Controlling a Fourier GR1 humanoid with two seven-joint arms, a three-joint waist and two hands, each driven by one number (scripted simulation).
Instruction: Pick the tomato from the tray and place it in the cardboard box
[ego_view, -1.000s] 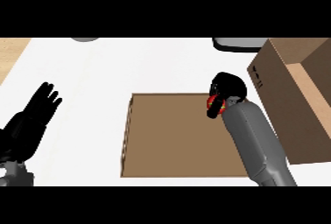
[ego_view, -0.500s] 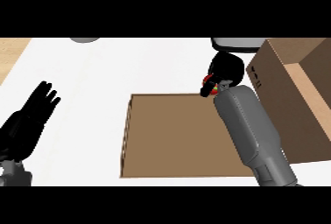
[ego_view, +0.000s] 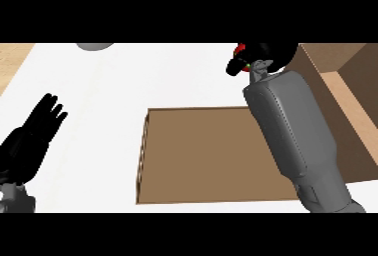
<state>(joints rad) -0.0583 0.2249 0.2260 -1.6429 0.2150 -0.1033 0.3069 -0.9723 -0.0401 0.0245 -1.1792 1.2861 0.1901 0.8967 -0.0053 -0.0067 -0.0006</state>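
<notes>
right hand (ego_view: 267, 52) beyond tray (ego_view: 207, 160), fingers clenched round tomato (ego_view: 235, 66), held right beside cardboard box (ego_view: 353, 100). left hand (ego_view: 33, 137) resting at counter (ego_view: 148, 75) left edge, fingers straight, holding nothing.

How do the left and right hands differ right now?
The left hand is open, fingers straight; the right hand is curled round the tomato. The left hand rests at the view's left over the counter; the right hand is beyond the tray, next to the cardboard box. Both are black on grey forearms.
</notes>
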